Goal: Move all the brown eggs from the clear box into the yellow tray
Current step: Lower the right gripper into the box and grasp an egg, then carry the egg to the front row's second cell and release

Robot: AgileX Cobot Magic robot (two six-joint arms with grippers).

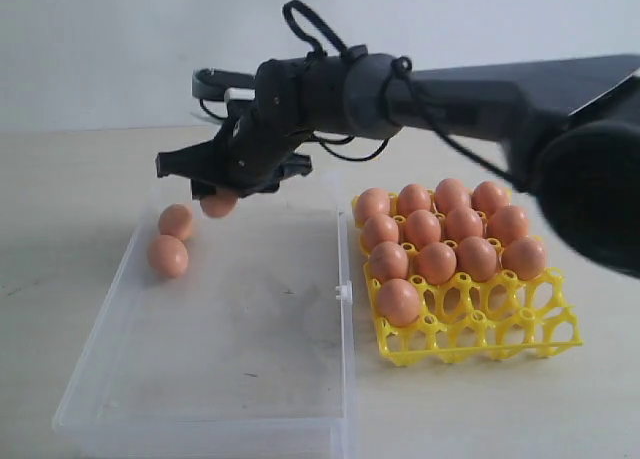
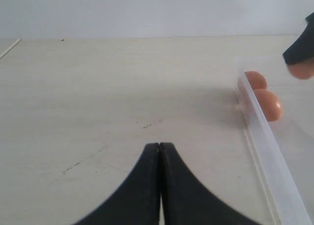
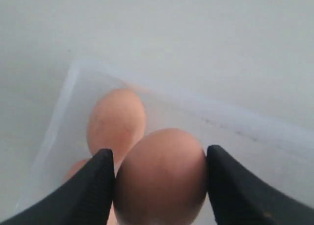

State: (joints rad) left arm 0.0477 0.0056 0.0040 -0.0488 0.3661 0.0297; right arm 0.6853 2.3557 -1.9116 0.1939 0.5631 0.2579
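**Right gripper closes on an egg over the clear box**

We see the clear box (image 1: 200, 431) beneath the right gripper (image 3: 160, 186). The yellow tray (image 1: 500, 336), mostly filled, sits beside it under its arm. The jaws press both sides of one brown egg (image 1: 218, 205); two more eggs (image 1: 176, 221) lie just beside it. The left gripper (image 2: 160, 154) is closed and empty. The smooth shell could slip free, and a harder squeeze might crack it.

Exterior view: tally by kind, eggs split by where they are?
Eggs in tray: 13
Eggs lying in box: 2
Egg in right gripper: 1
Tray: 1
Box: 1
Total: 18 things, 16 of them eggs
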